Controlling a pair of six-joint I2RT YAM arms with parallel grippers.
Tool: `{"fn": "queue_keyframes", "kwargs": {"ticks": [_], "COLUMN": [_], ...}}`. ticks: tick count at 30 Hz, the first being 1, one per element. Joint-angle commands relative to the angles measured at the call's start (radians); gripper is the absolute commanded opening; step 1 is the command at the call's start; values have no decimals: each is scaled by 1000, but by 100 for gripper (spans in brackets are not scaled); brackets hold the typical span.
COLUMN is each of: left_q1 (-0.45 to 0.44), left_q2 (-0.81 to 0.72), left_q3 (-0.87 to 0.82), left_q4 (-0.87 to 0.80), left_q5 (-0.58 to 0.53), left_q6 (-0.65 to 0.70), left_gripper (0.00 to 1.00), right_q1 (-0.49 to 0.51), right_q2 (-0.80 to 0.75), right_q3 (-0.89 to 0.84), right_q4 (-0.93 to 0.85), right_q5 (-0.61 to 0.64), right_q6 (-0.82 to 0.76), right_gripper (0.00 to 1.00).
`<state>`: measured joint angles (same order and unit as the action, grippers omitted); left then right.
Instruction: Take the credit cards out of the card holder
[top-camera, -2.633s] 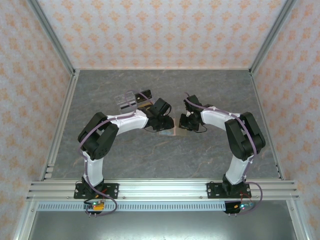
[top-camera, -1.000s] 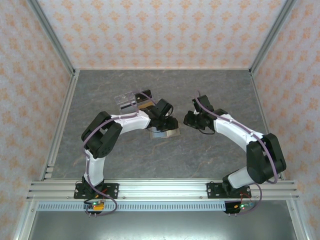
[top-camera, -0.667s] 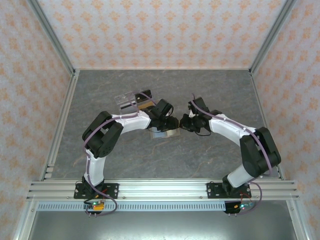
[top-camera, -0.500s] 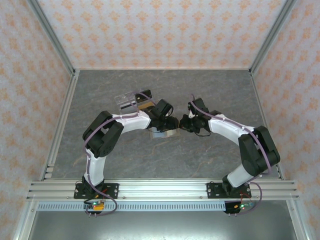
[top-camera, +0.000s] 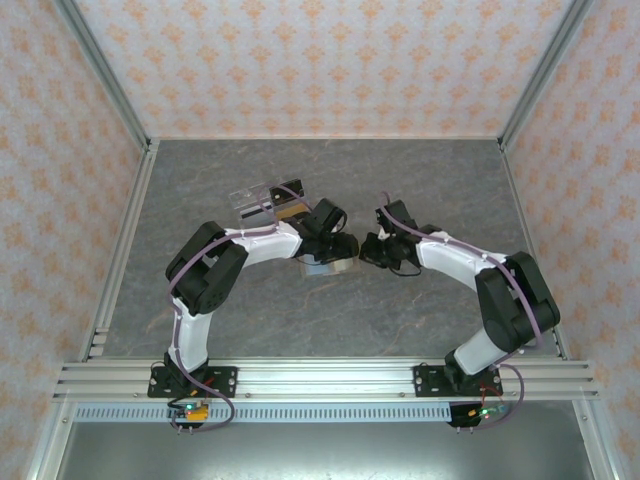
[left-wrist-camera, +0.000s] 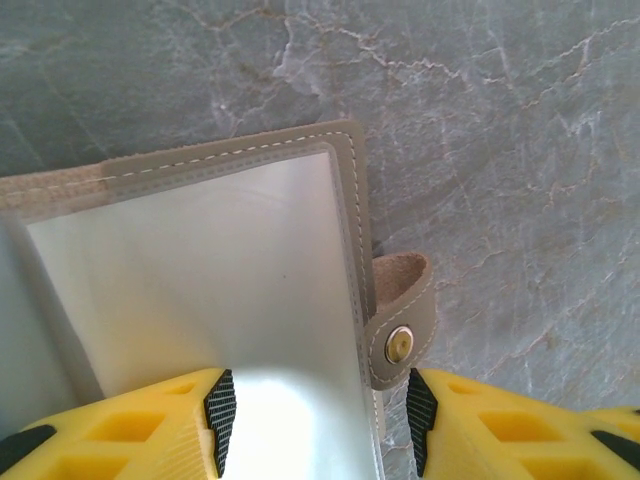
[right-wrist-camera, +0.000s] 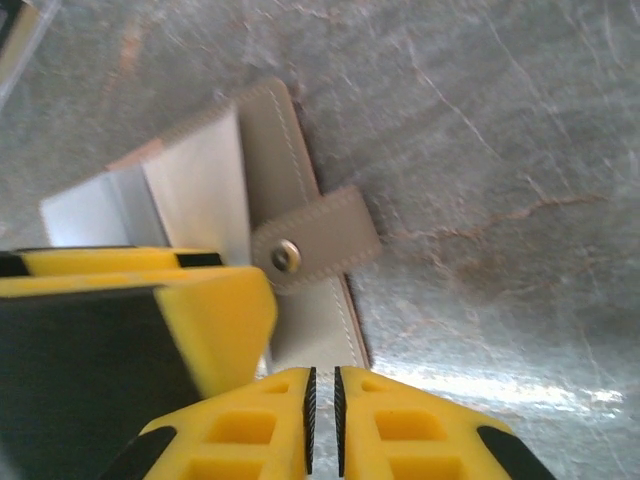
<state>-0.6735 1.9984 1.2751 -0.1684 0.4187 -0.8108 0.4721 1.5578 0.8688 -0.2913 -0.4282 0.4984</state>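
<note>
The card holder lies open on the grey table between the two arms. In the left wrist view its pale blue-grey inner panel faces up, with a brownish snap strap at its right edge. My left gripper is open, and its pads straddle that panel edge and the strap. My right gripper is shut to a thin slit at the near edge of the holder's cover; nothing shows between its pads. The left gripper hangs over the holder, and the right gripper is just to its right. The credit cards are hidden.
A clear plastic tray with black and tan pieces sits just behind the left gripper. The left gripper's yellow finger fills the lower left of the right wrist view, close to the right fingers. Metal rails border the table.
My right arm swung left to the card holder's right side and its jaws narrowed. The left gripper stayed over the holder and its jaws widened slightly.
</note>
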Motion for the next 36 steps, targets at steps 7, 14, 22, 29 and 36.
{"fn": "queue_keyframes", "kwargs": {"ticks": [7, 14, 22, 29, 36], "left_q1": [31, 37, 48, 49, 51], "left_q2": [-33, -24, -21, -13, -16], "left_q3": [32, 73, 86, 122, 121], "left_q4": [-11, -21, -32, -47, -64], "left_q5": [-23, -3, -3, 7, -2], "left_q6": [30, 44, 42, 46, 48], "left_gripper": [47, 45, 38, 38, 36], "right_q1": [12, 19, 22, 27, 28], "right_q2": [-33, -13, 25, 62, 100], "right_q3": [-15, -10, 14, 41, 71], "right_q4": [32, 69, 103, 110, 127], "right_q5": [-42, -98, -96, -90, -110], "right_q6": [3, -4, -2, -44, -78], "right_gripper": [13, 9, 10, 26, 26]}}
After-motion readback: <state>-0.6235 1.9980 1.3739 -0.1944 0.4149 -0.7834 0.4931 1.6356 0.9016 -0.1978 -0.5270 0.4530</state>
